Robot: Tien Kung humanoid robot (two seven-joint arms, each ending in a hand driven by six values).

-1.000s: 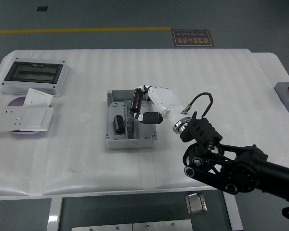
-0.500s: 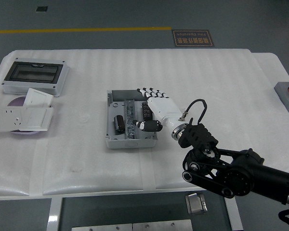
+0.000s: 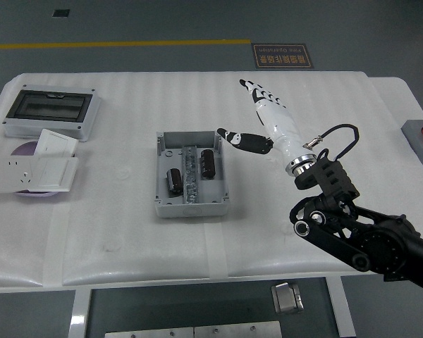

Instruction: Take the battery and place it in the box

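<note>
Right hand (image 3: 262,120): raised above the bench (image 3: 303,91), fingers extended and spread, thumb pointing left toward the box; it grasps nothing and touches nothing. The white palm tilts away from the robot, and the black forearm runs down and to the right toward the lower right corner of the view. The left hand is not in view.

Left of the hand and a little nearer the robot: the open grey box (image 3: 160,177), apart from the thumb tip. Inside it lie two dark cylinders, each on its side. One battery (image 3: 208,163) sits in the compartment nearest the hand; the second battery (image 3: 175,180) sits in the compartment farther from it, with a central rail between them.

Progress, as a judgement: the placing step appears complete, since a battery rests in the box and the hand is released and clear of it. No loose battery is visible on the bench outside the box, so nothing obvious is left to pick up; only the arm's retreat seems left.

Far to the left of the hand, well apart from the box: a grey enclosure with a dark window (image 3: 48,111) and, just nearer the robot, a white wall socket plate (image 3: 34,172) overlapping a purple disc (image 3: 25,149).
</note>
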